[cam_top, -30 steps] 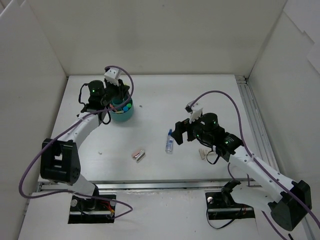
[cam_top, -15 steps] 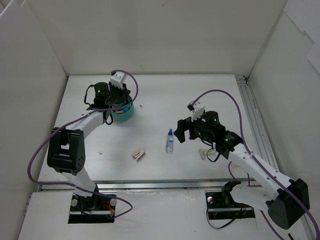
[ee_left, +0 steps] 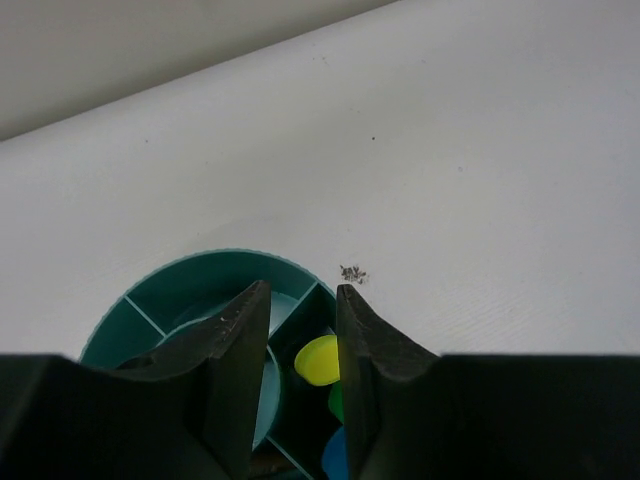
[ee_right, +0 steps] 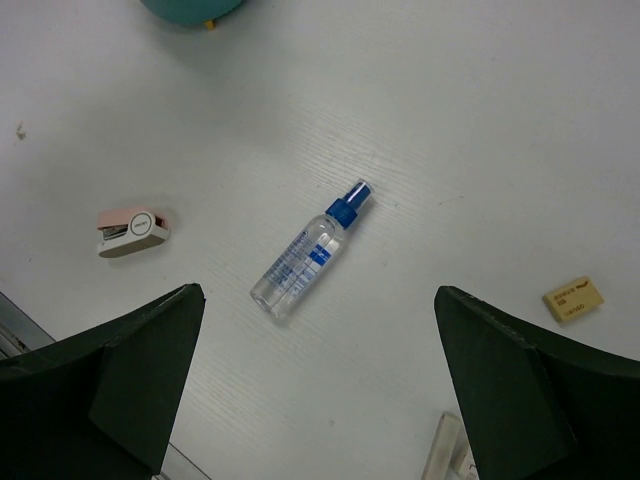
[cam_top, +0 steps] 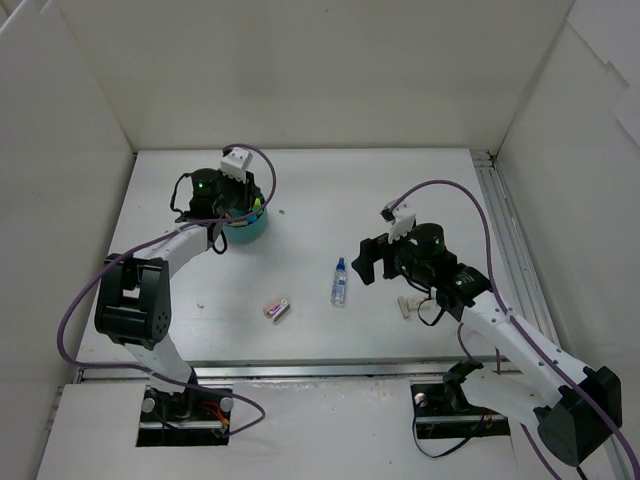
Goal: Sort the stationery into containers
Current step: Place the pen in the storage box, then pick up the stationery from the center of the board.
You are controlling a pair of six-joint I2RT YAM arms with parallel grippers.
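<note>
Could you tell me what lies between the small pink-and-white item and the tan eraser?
A clear, blue-capped plastic bottle lies flat there, seen in the right wrist view.

A white desk (cam_top: 320, 200) with a faint wood grain fills the middle of the scene. 3 plain white panels box it in: a back wall (cam_top: 320, 70), a left wall (cam_top: 50, 200) and a right wall (cam_top: 580, 150). A metal side rail (cam_top: 503, 240) runs along the desk's right edge, and a near rail (cam_top: 300, 371) along its front edge. The light is even and the shadows are soft.
</note>
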